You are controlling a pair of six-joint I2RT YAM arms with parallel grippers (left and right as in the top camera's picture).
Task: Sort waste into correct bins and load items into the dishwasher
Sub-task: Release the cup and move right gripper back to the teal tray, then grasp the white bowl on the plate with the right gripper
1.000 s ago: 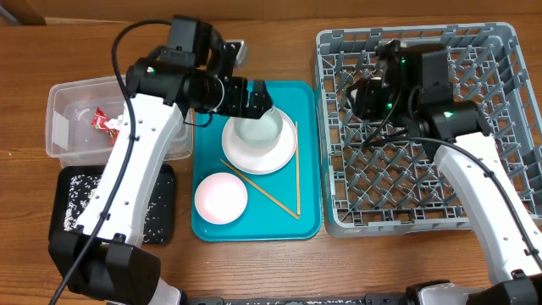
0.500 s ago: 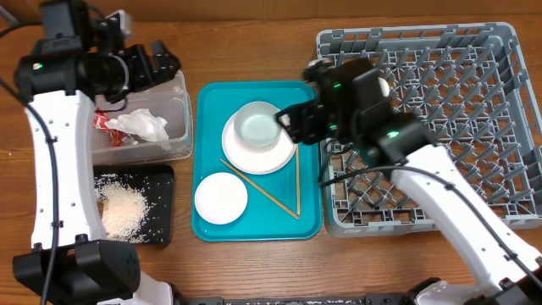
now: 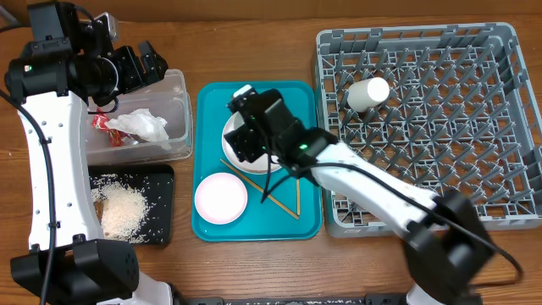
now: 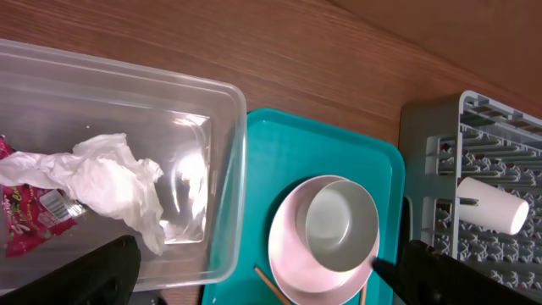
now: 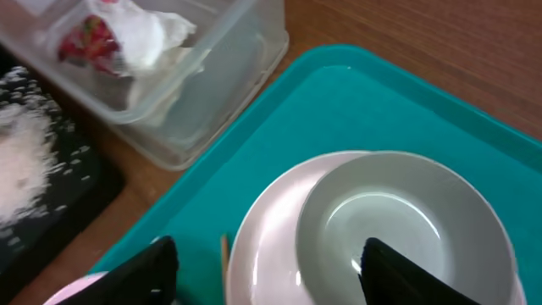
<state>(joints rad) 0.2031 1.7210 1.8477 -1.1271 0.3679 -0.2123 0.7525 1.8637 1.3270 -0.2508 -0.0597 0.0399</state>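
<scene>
The right gripper [image 5: 267,258] hangs over the teal tray [image 5: 356,93], its fingers spread and empty. The greyish-white bowl [image 5: 398,216] sits just ahead, mostly beyond the right finger, on the pale pink plate [image 5: 262,229]. The left gripper [image 4: 254,258], fingers wide apart and holding nothing, hovers over the tray-side edge of the clear tub [image 4: 233,169]. Inside the tub lie the crumpled tissue [image 4: 110,182] and red wrapper [image 4: 25,212]. Right of the tray, the white cup [image 4: 491,206] lies on its side in the dish rack [image 4: 440,144].

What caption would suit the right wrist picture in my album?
Open right pincer above a greyish-white bowl on a pink plate, teal tray beneath, clear tub nearby.
</scene>
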